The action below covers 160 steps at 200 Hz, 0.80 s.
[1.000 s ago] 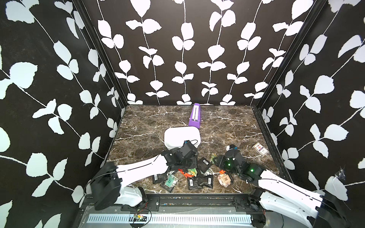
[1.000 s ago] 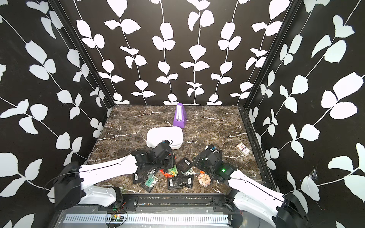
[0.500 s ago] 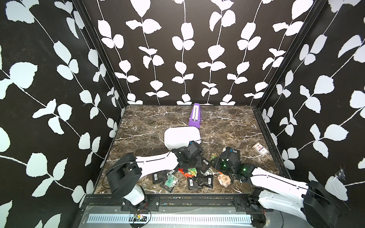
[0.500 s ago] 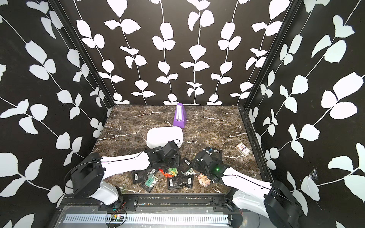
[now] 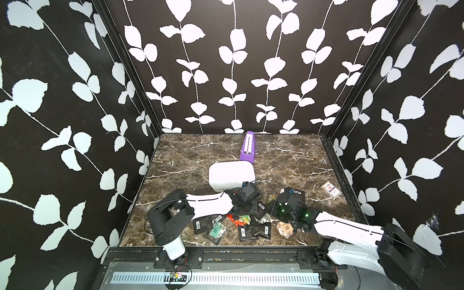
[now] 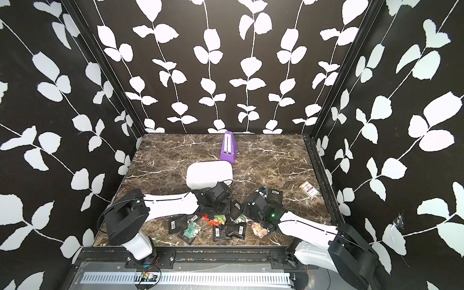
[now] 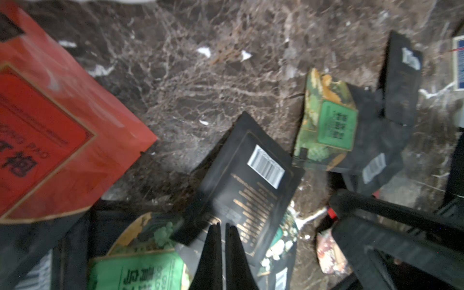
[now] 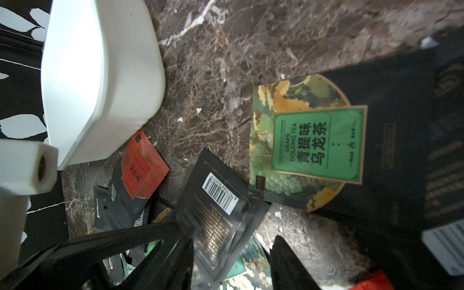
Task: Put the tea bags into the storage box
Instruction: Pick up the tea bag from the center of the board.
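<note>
Surface [image 5: 200, 155]: dark brown marble, white veining.
Walls [image 5: 75, 100]: black, white leaf-and-vine print.
Storage box [image 5: 231, 173]: plain white.
Tea bags [image 5: 261, 229]: mostly black, gold lettering, white barcode labels.
Red-orange tea bag [image 7: 50, 125]: gold border, black characters.
Green tea bag [image 8: 313, 143]: green label, yellow-green grape picture.
Narrow box [image 5: 247, 148]: purple, white strip.

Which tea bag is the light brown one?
The crumpled tan tea bag at the end of the pile, right beside the right arm. The others there look black, green or red-orange.
</note>
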Motion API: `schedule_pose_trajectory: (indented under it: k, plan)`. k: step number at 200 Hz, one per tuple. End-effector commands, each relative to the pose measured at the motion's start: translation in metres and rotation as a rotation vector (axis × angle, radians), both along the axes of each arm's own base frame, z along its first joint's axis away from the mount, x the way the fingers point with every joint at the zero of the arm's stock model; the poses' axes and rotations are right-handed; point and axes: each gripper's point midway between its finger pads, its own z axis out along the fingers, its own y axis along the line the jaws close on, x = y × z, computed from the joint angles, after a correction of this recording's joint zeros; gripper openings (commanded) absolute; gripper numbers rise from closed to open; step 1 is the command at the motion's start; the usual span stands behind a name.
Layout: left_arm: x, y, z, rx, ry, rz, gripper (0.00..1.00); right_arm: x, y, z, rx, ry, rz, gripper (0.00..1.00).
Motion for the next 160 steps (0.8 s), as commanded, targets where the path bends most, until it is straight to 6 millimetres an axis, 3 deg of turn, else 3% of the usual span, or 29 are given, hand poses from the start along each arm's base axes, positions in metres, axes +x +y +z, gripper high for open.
schedule_pose_trajectory:
  k: [1, 61, 160]
  plan:
    - [0.001, -0.002, 0.002, -0.002, -0.009, 0.002, 0.0, -0.005, -0.001, -0.01, -0.006, 0.011, 0.004, 0.51]
    - [-0.007, 0.021, -0.014, 0.058, 0.006, 0.027, 0.0, -0.008, -0.002, -0.022, -0.031, 0.036, 0.003, 0.51]
    - [-0.01, 0.021, -0.024, 0.094, 0.023, 0.01, 0.0, -0.004, 0.005, -0.028, -0.045, 0.039, 0.01, 0.51]
